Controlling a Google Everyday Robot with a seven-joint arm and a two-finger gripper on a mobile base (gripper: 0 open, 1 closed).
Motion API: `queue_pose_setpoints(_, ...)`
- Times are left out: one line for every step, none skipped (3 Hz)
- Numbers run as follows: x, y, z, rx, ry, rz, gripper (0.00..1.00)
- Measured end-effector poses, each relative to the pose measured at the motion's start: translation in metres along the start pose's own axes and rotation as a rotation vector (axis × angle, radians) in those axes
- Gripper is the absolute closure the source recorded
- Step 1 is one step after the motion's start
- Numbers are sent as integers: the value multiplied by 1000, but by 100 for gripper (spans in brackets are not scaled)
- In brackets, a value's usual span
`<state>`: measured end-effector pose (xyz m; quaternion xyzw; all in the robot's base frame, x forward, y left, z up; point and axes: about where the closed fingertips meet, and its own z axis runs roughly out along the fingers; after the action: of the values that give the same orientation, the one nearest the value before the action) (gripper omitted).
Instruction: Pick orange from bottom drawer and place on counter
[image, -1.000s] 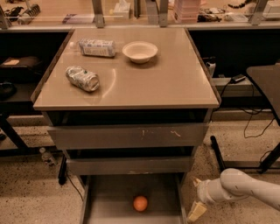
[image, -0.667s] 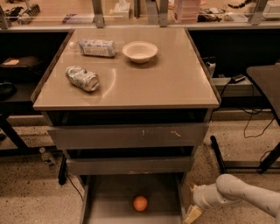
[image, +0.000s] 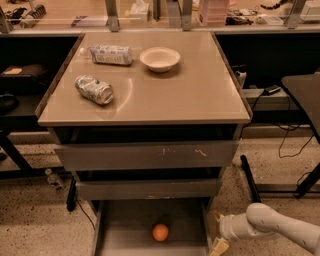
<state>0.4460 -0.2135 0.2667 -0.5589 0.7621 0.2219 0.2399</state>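
Sinking a little lower and edging leftward since a second ago, the white arm (image: 265, 227) is reaching in from the bottom right corner, and its gripper (image: 219, 245) is now hanging just outside the right wall of the bottom drawer (image: 125, 225), close to the lower edge of the view. The gripper is released. Nothing else is showing any change: the orange (image: 160, 232) is lying in the same spot as before.

The bottom drawer is standing pulled out, a shallow grey tray, and the orange is resting alone on its flat floor, near the middle and well apart from the gripper. Above it, the middle drawer (image: 145, 189) and the top drawer (image: 145, 156) are showing scuffed grey fronts with dark gaps over them.

On the counter (image: 190, 90), a white bowl (image: 160, 59) is sitting upright toward the back, with a pale crumpled package (image: 111, 54) just beside it on the left and a dented can (image: 94, 89) lying on its side nearer the front left.

The orange is looking small, round and bright against the grey floor, smaller than the bowl.
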Motion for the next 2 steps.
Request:
queue_pose_setpoints(-13,3,22,-29,-111,-31,0)
queue_pose_setpoints(-18,3,51,-45,-218,-52,0)
